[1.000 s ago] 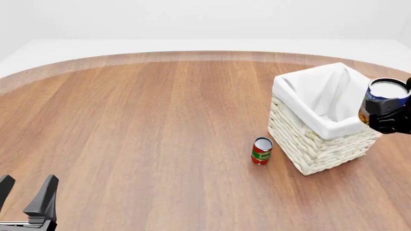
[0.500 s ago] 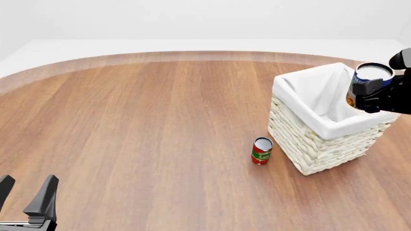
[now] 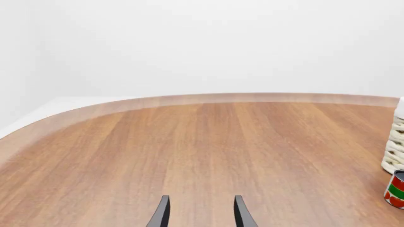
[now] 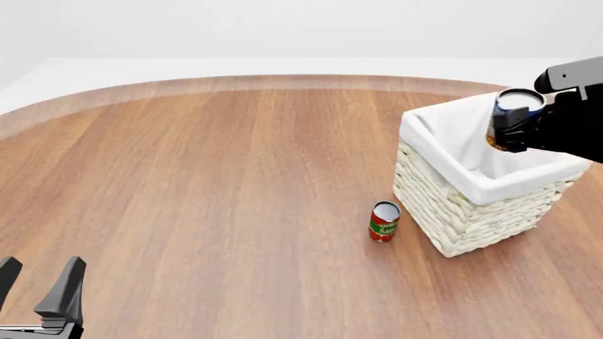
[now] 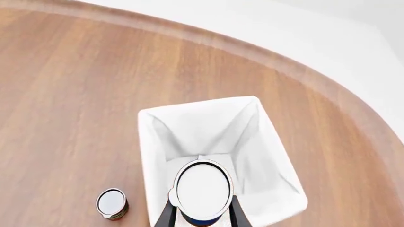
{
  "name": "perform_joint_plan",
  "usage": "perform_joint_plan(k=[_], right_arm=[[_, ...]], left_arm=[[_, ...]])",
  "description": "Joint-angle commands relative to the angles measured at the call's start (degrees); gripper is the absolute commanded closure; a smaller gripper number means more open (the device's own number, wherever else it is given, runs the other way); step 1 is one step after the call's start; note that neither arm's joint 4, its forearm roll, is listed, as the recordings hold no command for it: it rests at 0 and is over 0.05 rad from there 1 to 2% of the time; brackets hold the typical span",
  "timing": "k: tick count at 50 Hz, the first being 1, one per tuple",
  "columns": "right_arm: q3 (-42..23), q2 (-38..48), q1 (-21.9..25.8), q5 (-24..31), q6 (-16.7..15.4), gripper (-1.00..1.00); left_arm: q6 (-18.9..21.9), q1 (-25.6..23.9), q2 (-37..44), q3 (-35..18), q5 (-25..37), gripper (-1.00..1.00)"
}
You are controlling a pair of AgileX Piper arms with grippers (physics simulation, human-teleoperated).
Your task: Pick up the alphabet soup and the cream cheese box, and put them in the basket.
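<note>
- Above the basket [image 4: 476, 185], the alphabet soup [image 4: 510, 113] is held upright, clamped between the fingers of the right gripper [image 4: 513, 131]; in the right wrist view its pale top [image 5: 202, 190] sits over the white liner's open interior.
- Left gripper [image 4: 38, 293] is held low near the tabletop [image 4: 217, 183], fingers apart, nothing between them.
- Red and green can [image 4: 383, 222] stands upright just beside the basket's wicker wall.
- Cream cheese box: not seen in any view.

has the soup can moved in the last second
Yes. In the front view the alphabet soup, held in the right gripper, has shifted leftward from beyond the basket's right side to above its opening.
</note>
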Motion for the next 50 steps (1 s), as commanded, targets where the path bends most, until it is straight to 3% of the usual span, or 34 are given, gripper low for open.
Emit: perform_joint_plan(k=[1, 17, 18, 20, 33, 50], right_arm=[[-0.6, 3.6, -0.5, -2.6, 0.7, 1.0], [-0.4, 3.7, -0.6, -2.9, 0.5, 1.0], [0.5, 3.8, -1.3, -3.8, -0.8, 1.0], [-0.4, 4.1, -1.6, -3.5, 0.3, 1.0], [-1.6, 7.9, -4.2, -5.4, -2.9, 1.0], [-2.7, 12.0, -3.3, -7.1, -3.1, 1.0]], left_arm=[[0.0, 0.0, 0.0, 0.0, 0.0, -1.0], [0.0, 0.0, 0.0, 0.0, 0.0, -1.0], [0.0, 0.0, 0.0, 0.0, 0.0, -1.0], [0.0, 0.0, 0.0, 0.0, 0.0, -1.0], [0.0, 0.0, 0.0, 0.0, 0.0, -1.0], [0.0, 0.0, 0.0, 0.0, 0.0, -1.0]])
